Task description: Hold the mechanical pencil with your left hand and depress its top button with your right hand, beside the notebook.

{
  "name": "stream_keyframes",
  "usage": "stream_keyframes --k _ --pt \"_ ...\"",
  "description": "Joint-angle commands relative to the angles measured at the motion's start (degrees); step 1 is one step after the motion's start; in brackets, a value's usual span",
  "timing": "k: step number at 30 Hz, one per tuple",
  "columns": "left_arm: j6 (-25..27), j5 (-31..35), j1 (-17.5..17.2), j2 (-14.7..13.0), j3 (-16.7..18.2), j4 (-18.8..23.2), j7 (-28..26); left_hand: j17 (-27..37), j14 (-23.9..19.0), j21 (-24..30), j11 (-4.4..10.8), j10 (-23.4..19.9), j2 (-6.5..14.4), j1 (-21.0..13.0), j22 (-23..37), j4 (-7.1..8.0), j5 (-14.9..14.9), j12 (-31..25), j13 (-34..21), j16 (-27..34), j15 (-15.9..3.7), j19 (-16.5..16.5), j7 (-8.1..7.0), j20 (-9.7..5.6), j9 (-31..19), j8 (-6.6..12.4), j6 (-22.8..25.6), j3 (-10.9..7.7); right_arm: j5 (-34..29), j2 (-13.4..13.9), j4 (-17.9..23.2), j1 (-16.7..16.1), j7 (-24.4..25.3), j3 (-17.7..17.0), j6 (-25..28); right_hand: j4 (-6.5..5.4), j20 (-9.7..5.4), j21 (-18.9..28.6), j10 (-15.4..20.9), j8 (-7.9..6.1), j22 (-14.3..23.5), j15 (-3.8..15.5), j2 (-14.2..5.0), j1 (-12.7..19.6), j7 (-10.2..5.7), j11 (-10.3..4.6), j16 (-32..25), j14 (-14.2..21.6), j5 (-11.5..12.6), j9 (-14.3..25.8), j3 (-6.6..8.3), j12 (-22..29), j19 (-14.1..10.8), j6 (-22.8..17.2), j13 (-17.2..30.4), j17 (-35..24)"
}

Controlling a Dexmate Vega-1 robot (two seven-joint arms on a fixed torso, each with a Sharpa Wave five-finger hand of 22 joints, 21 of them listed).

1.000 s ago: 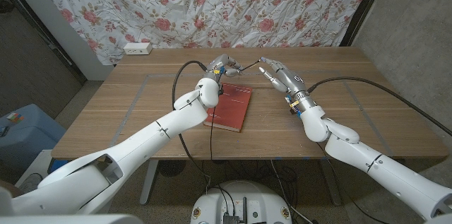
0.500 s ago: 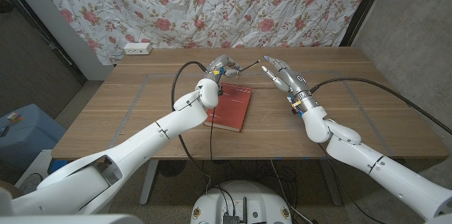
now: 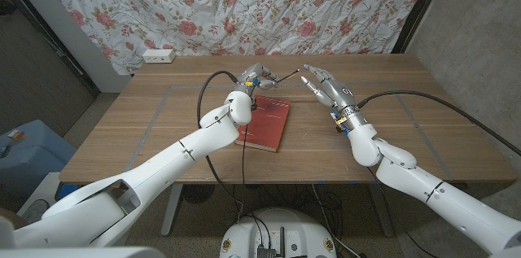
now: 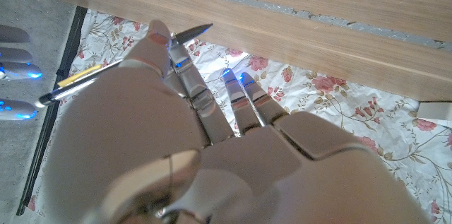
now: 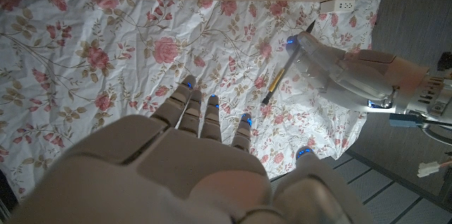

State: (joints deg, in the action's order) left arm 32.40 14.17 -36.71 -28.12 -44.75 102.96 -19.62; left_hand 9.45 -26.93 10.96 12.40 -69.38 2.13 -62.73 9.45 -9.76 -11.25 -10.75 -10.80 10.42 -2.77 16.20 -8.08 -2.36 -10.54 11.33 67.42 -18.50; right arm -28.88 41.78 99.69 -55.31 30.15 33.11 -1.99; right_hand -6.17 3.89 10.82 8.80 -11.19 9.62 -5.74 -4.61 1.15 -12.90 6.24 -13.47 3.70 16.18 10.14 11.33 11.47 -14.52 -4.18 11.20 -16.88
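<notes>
Left hand (image 3: 254, 77) raised over the far end of the notebook (image 3: 265, 122), gripping the mechanical pencil (image 3: 283, 75) between thumb and fingers, barrel poking out sideways toward the right hand (image 3: 324, 85). Seen in the left wrist view as a dark barrel (image 4: 120, 68) passing between the thumb and fingertips, yellow clip partway along, one end pinched at the fingertips. Right hand empty, fingers spread and reaching forward, just beside the pencil's free end but apart from it; seen in the right wrist view as open fingers (image 5: 205, 121) pointing at the flowered cloth (image 5: 92, 61), with the pencil (image 5: 282, 70) and the left hand (image 5: 353, 72) off to the side. Which end carries the button: cannot tell from these frames, though the free end nearest the right hand looks the likely one. Step in hand, by judgement: closing the last gap and pressing. To do it well: keep the left grip firm and the barrel steady, line one right fingertip up squarely with the barrel's axis, then push straight along it, not across, lest the pencil pivot or slip out of the pinch. Best kept over the wooden bench (image 3: 163, 128) next to the red notebook, not drifting over the cover. Light, short press; slow approach, since the target is thin and easily missed.
</notes>
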Motion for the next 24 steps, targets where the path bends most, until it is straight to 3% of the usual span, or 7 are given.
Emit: stream_keyframes --k 1,24 --pt "-0.7 0.0 0.0 -0.2 0.0 0.0 0.0 0.2 -0.4 0.1 0.48 -1.0 0.5 -0.2 0.3 0.08 -0.2 -0.4 -0.3 -0.2 -9.59 0.6 0.04 -2.94 -0.2 0.44 0.2 0.24 -1.2 -0.2 0.4 -0.1 0.1 0.5 0.1 -0.38 -0.04 0.1 0.2 0.35 0.1 -0.09 -0.15 0.2 0.27 -0.11 0.3 0.2 0.5 0.1 0.04 0.2 -0.5 0.0 0.0 -0.2" --pt "0.2 0.2 -0.3 0.1 0.2 0.2 -0.3 0.2 -0.4 0.1 0.49 -1.1 0.5 -0.3 0.3 0.09 -0.2 -0.4 -0.3 -0.2 -9.57 0.6 0.08 -2.94 -0.2 0.43 0.1 0.39 -1.1 -0.6 -0.3 0.3 -0.7 1.1 -0.6 -0.50 0.01 0.0 0.1 0.38 0.1 -0.15 -0.21 0.3 0.27 -0.06 0.4 -0.1 0.7 0.1 0.02 0.1 -0.4 -0.1 0.0 -0.2"
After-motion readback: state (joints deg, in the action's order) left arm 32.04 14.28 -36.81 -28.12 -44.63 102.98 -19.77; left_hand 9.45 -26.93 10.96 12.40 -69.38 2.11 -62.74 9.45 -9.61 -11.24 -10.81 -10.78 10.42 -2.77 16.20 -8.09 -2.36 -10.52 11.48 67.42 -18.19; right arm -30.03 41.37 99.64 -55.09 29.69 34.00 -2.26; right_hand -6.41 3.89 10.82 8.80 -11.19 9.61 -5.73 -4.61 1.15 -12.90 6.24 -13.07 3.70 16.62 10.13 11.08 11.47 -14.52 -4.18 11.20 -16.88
